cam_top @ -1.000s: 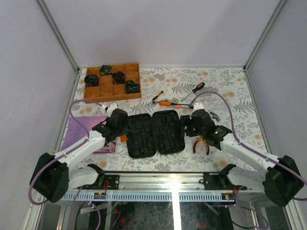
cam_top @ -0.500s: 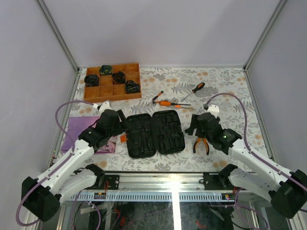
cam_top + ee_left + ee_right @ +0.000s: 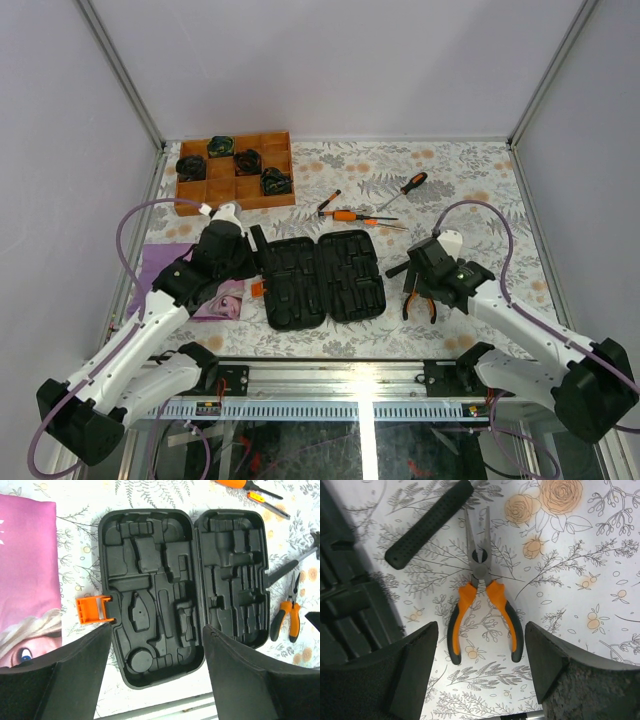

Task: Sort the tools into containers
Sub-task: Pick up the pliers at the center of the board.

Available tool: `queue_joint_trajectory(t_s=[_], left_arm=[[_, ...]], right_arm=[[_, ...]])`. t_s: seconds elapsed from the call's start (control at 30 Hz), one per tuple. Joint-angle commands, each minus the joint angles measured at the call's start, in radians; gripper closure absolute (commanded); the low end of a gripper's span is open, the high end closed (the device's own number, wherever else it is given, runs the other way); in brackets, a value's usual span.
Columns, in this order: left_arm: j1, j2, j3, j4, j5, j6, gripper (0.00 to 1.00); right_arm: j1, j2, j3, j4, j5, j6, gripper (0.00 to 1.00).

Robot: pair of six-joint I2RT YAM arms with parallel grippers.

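Note:
The black tool case (image 3: 325, 277) lies open on the table with its moulded slots empty and its orange latch (image 3: 93, 609) at the left. My left gripper (image 3: 256, 246) hovers open above the case's left edge, also seen in the left wrist view (image 3: 156, 630). My right gripper (image 3: 432, 284) is open and empty over the orange-handled pliers (image 3: 482, 607), which lie flat between its fingers (image 3: 481, 627). The black hammer handle (image 3: 427, 522) lies just beyond the pliers. Three screwdrivers (image 3: 350, 215) lie behind the case.
A brown wooden compartment tray (image 3: 203, 190) with several dark objects stands at the back left. A purple printed cloth (image 3: 25, 565) lies left of the case. A metal rail (image 3: 350, 375) runs along the near edge.
My right gripper has moved from beside the case's right half, right and nearer, to over the pliers. My left gripper has risen over the latch side of the case.

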Motion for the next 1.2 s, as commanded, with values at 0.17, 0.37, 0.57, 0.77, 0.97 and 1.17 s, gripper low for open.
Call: queue_joint_trajectory(t_s=[0.17,0.37,0.57,0.77,0.97,1.17], left_arm=[[-0.008,-0.004,-0.007,0.024,0.066,0.05,0.28],[-0.01,0.008,-0.013,0.032,0.083,0.05,0.28],[-0.02,0.002,-0.014,0.03,0.076,0.048,0.28],[-0.029,0.0,-0.013,0.029,0.082,0.048,0.28],[-0.03,0.0,-0.016,0.028,0.068,0.042,0.28],[-0.033,-0.006,-0.016,0.026,0.074,0.038,0.28]], right_arm=[[-0.058,0.103,0.007,0.084,0.016,-0.015,0.22],[-0.115,0.215,0.04,0.172,-0.015,-0.079,0.27],[-0.162,0.332,0.073,0.226,-0.059,-0.138,0.34],[-0.19,0.396,0.082,0.263,-0.113,-0.168,0.41],[-0.218,0.452,0.071,0.28,-0.144,-0.18,0.46],[-0.239,0.461,0.044,0.298,-0.176,-0.191,0.62]])
